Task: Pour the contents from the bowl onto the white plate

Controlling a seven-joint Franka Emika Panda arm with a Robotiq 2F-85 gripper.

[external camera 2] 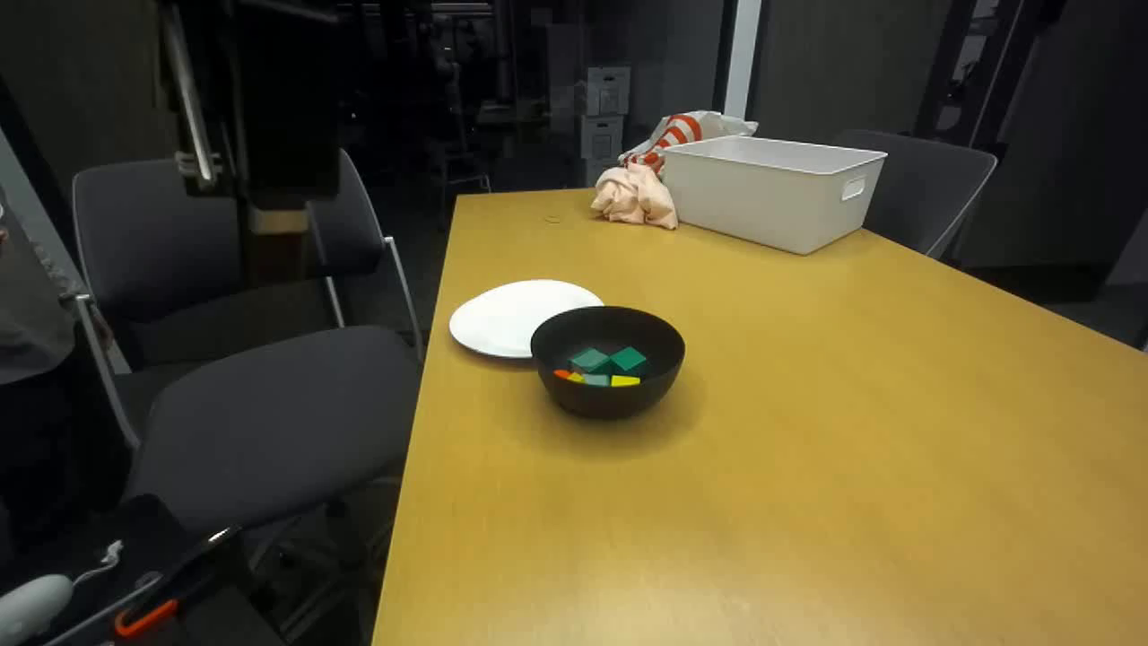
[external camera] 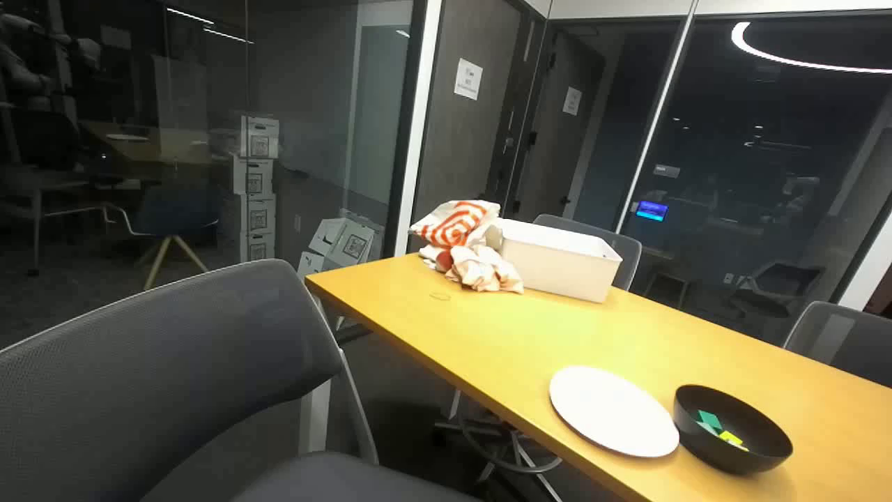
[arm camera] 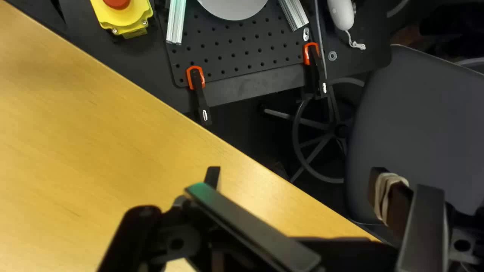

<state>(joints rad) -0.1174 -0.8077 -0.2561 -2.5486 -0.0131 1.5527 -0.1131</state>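
Note:
The black bowl [external camera: 725, 457] [external camera 2: 610, 404] stands upright on the table in both exterior views. Small pieces [external camera: 711, 420] [external camera 2: 628, 361], green, pale blue-grey, yellow and orange-red, lie in its bottom. The white plate [external camera: 613, 411] [external camera 2: 511, 314] lies flat beside the bowl, close to the table's edge, with nothing on it. My gripper [arm camera: 298, 181] is open and empty, its fingers wide apart over the table's edge in the wrist view. In an exterior view the gripper [external camera 2: 269, 215] hangs dark at the upper left, away from bowl and plate. Bowl and plate are out of the wrist view.
A white rectangular box [external camera: 557, 258] [external camera 2: 762, 197] and crumpled cloth [external camera: 481, 268] [external camera 2: 635, 196] stand at the table's far end. Chairs [external camera: 174, 362] [external camera 2: 278, 422] line the edge. The wrist view shows a yellow emergency stop [arm camera: 124, 19] and orange-black clamps [arm camera: 196, 81].

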